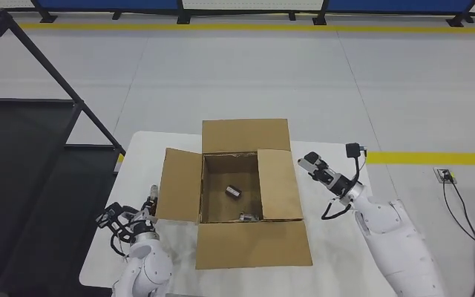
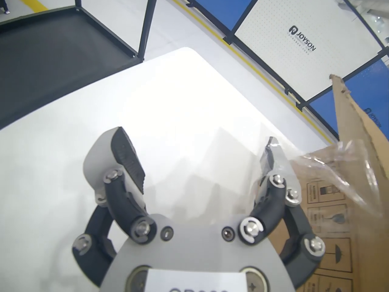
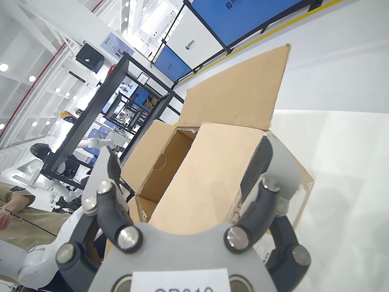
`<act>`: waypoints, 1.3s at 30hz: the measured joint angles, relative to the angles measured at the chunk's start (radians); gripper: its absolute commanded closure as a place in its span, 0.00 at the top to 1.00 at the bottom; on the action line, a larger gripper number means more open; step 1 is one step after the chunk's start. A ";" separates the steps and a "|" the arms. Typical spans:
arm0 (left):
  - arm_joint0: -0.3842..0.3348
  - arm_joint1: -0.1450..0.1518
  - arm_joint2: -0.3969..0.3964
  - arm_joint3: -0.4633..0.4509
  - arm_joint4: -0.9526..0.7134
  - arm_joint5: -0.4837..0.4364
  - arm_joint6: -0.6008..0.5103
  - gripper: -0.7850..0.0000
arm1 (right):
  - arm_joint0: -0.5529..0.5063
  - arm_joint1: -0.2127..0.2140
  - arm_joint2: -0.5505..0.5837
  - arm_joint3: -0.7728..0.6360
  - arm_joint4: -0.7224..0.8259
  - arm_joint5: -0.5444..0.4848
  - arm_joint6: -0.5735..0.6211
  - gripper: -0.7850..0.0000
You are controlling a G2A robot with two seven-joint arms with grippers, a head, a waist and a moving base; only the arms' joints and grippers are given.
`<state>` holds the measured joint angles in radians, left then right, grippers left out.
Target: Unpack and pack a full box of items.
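Nearest the lens in the left wrist view, the left end effector (image 2: 196, 136) hangs over the white table (image 2: 152, 92), spread wide and holding nothing. Clear plastic film (image 2: 331, 165) clings to one finger and trails across to the cardboard box (image 2: 355, 141), which stands just beside that finger with a flap raised. A black metal rack (image 2: 60, 50) stands past the table's edge.

In the right wrist view, the right end effector (image 3: 187, 150) is also spread wide and empty, facing the box (image 3: 218, 159). All the flaps but the nearest stand open and the brown inner walls show between them, though the floor of the box is hidden from this angle.

From above, the box (image 1: 245, 137) sits in the middle of the table (image 1: 334, 256) with three flaps folded outward and the right flap lying inward over part of the opening. Two things lie on its floor: a small dark item (image 1: 234, 192) near the centre and a second small item (image 1: 248, 217) against the wall nearest the robot. Neither is clear enough to identify. The left end effector (image 1: 141, 204) is just beside the box's left flap, and the right end effector (image 1: 313, 162) is just off the far corner of the right flap. Whether either touches the cardboard cannot be told. The rack (image 1: 44, 148) stands to the table's left.
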<state>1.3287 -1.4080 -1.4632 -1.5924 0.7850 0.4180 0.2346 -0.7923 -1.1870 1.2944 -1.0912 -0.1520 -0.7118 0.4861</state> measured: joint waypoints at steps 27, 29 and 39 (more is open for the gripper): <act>0.125 -0.010 -0.028 -0.136 0.056 -0.006 0.015 1.00 | 0.059 0.001 -0.032 0.101 0.055 -0.069 0.042 1.00; 0.141 -0.009 -0.032 -0.136 0.063 -0.015 0.013 1.00 | 0.061 0.000 -0.036 0.100 0.055 -0.067 0.043 1.00; 0.270 -0.006 -0.046 -0.219 0.092 -0.091 0.010 1.00 | 0.067 0.001 -0.046 0.099 0.058 -0.065 0.047 1.00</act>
<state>1.5985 -1.4142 -1.5089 -1.8117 0.8773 0.3270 0.2449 -0.7255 -1.1860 1.2479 -0.9924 -0.0940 -0.7767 0.5332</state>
